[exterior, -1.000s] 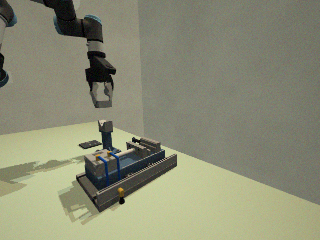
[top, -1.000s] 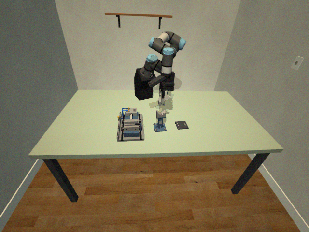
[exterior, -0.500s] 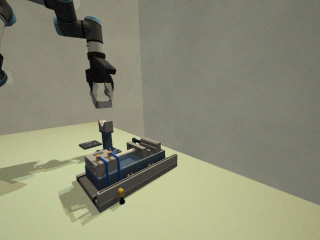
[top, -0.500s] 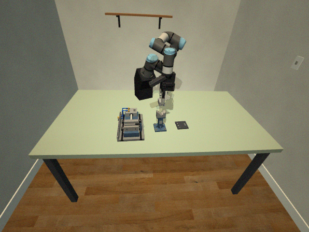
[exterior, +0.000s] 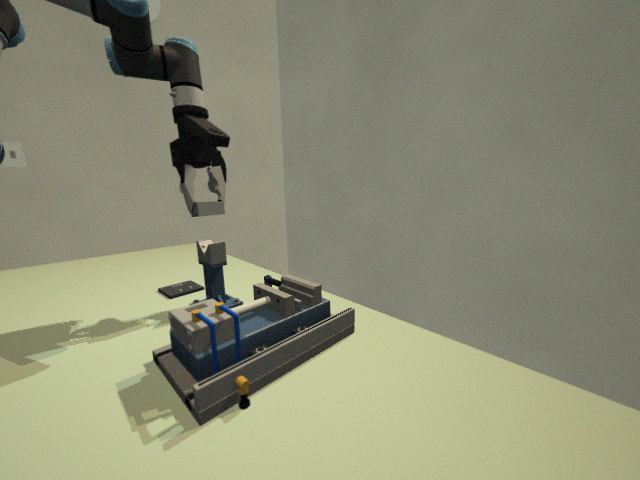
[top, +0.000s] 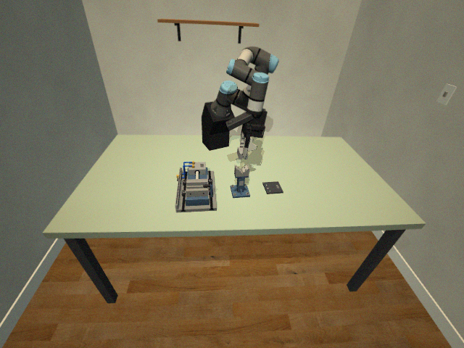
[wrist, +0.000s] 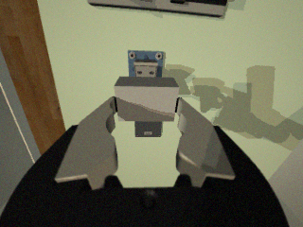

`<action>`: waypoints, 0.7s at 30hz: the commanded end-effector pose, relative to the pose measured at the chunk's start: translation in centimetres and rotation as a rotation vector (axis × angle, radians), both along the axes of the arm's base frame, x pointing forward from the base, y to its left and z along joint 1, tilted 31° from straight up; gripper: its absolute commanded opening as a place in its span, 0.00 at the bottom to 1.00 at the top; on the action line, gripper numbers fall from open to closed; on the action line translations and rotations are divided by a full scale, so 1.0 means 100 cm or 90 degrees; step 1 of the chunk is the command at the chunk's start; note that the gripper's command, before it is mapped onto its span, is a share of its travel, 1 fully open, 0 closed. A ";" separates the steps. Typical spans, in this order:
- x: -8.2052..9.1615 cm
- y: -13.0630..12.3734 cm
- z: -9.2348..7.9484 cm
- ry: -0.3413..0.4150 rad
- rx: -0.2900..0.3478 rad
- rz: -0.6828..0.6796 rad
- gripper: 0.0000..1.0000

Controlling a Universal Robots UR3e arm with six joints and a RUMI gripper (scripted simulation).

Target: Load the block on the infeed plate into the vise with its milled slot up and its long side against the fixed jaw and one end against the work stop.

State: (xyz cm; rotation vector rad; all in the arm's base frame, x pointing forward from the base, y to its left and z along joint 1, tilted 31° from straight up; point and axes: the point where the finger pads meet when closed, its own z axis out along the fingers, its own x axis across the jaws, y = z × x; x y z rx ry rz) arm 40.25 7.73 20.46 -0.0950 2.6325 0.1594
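Pale green tabletop (top: 318,202) (exterior: 465,392) (wrist: 85,61), grey walls. Gripper (top: 242,155) (exterior: 208,206) (wrist: 146,98) partly open, fingers clamped on the block (top: 241,152) (exterior: 208,208) (wrist: 147,100), above the V-block (top: 241,172) (exterior: 212,253) (wrist: 146,71).

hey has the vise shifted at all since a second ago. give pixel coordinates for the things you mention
No. In the exterior view, the vise (top: 196,200) (exterior: 279,320) sits in the same place against the V-block stand (top: 241,184) (exterior: 213,281) beside it.
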 end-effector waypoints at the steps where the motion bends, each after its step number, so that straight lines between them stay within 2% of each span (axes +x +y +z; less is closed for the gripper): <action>1: 0.000 0.000 0.001 -0.002 -0.011 -0.006 0.00; 21: 0.000 0.001 0.001 -0.006 -0.103 -0.057 0.00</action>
